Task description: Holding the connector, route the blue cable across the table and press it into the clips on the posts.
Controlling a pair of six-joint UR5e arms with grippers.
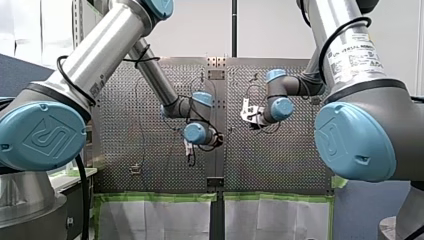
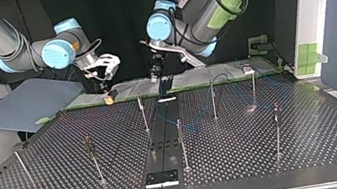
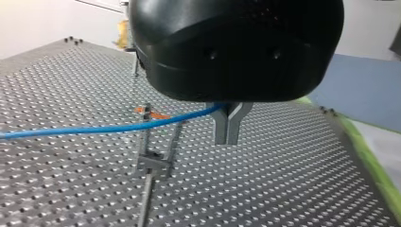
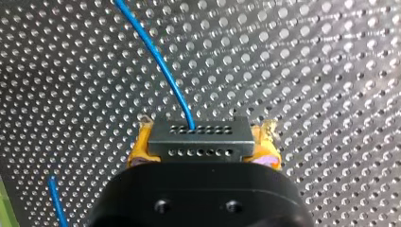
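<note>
Right jaws clamp the connector [image 4: 198,138], blue cable [image 4: 158,61] leading ahead.

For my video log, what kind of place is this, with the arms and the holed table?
Probably a robotics lab test cell: my left arm and my right arm reach over a perforated table with thin posts and a blue cable.

My left gripper [image 1: 190,156] hangs over the perforated table [image 1: 280,165] near its middle; my right gripper [image 1: 245,113] hovers nearby, apart
</note>
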